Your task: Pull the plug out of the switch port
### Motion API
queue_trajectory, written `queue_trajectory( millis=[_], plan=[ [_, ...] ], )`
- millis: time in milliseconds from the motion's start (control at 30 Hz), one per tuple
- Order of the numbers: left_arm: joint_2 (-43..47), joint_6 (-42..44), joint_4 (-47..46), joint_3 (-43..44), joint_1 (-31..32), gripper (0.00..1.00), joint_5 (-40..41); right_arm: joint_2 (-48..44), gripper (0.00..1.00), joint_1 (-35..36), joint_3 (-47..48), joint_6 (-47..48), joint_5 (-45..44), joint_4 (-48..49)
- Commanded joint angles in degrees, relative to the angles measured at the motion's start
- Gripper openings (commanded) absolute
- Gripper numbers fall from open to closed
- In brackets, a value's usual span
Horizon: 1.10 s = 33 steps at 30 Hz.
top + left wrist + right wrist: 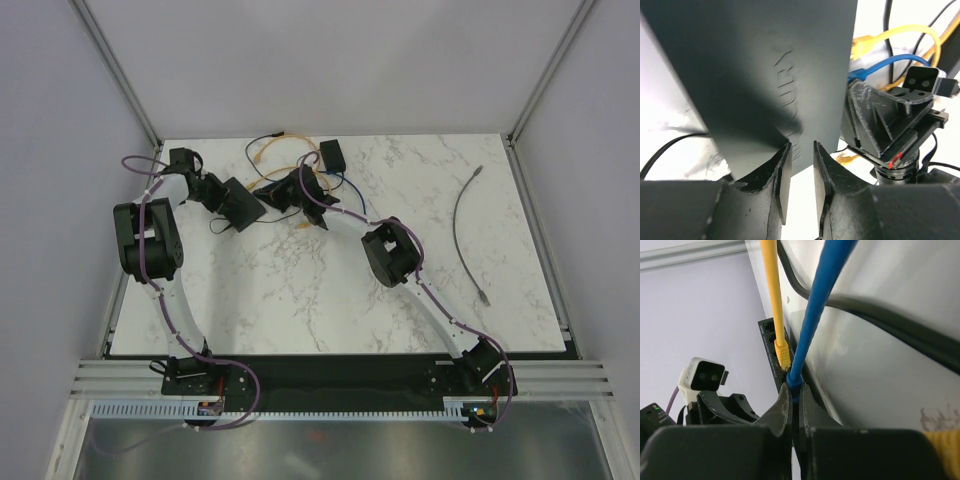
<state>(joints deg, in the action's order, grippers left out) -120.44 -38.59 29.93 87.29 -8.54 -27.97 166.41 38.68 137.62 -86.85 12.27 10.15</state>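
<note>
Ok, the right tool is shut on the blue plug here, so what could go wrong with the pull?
The right tool pinches the blue plug only at its fingertips, so it may slip off. The left tool meets just a corner of the switch box; the box could drag along. The yellow plug sits right next door and might get snagged.

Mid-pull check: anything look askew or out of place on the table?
Yes. The switch is not flat: the left gripper holds it tipped up while the right gripper pinches its blue plug. A loose grey cable lies alone on the right of the table, plugged into nothing. No damage visible.
</note>
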Motion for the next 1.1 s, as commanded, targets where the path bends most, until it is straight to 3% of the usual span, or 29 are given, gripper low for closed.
queue_trajectory(
  millis=[0, 267, 700, 800, 1067],
  plan=[
    [-1.7, 0.2, 6.8, 0.3, -0.3, 0.32, 5.9, 2.0, 0.00, -0.2, -2.4, -11.3, -3.9, -5.8],
    [-2.1, 0.9, 7.3, 0.0, -0.3, 0.32, 6.3, 0.0, 0.00, -1.0, -4.8, -7.1, -5.0, -10.1],
    [-2.5, 2.0, 8.5, 1.0, -0.4, 0.33, 9.4, -0.9, 0.00, -1.4, -5.3, -13.0, -3.2, -13.1],
    [-2.8, 1.9, 8.8, 1.4, -0.3, 0.33, 9.2, 0.2, 0.00, -1.4, 1.6, -2.9, -8.7, -23.1],
    [-3.0, 2.2, 9.2, 1.1, -0.3, 0.33, 9.3, -2.8, 0.00, -1.4, -2.2, 12.4, -13.5, -24.6]
  ],
)
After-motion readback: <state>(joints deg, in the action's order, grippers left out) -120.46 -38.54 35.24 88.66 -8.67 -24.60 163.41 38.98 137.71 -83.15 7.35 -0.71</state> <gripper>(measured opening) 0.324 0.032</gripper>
